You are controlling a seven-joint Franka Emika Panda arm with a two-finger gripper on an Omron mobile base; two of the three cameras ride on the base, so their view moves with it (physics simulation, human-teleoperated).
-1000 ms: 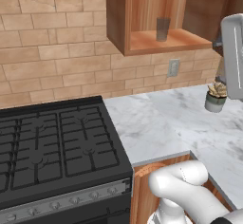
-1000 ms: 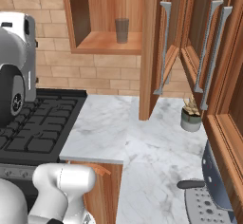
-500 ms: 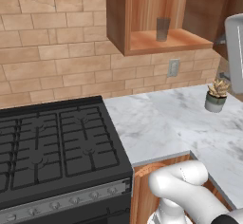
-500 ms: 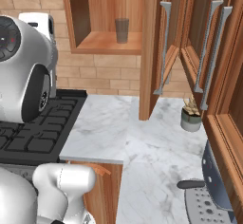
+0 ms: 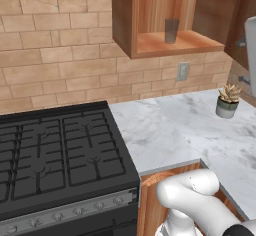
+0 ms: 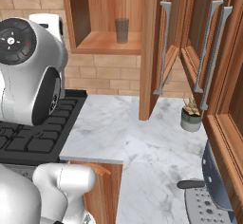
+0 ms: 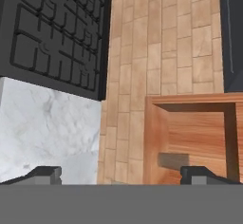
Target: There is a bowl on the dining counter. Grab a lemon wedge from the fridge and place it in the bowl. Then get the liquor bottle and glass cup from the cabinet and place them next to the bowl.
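Hand view shows the tool (image 7: 121, 173) spread wide, holding nothing, facing the open cabinet (image 7: 190, 133). Inside it the glass cup (image 5: 171, 30) stands upright on the shelf. Since a second ago, the arm has swung rightward.

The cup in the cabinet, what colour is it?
See-through grey. The cup shows best in the right base view, standing in the open cabinet.

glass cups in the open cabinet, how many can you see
1: the glass cup stands alone on the cabinet floor, toward the back. Others may hide behind the closed doors.
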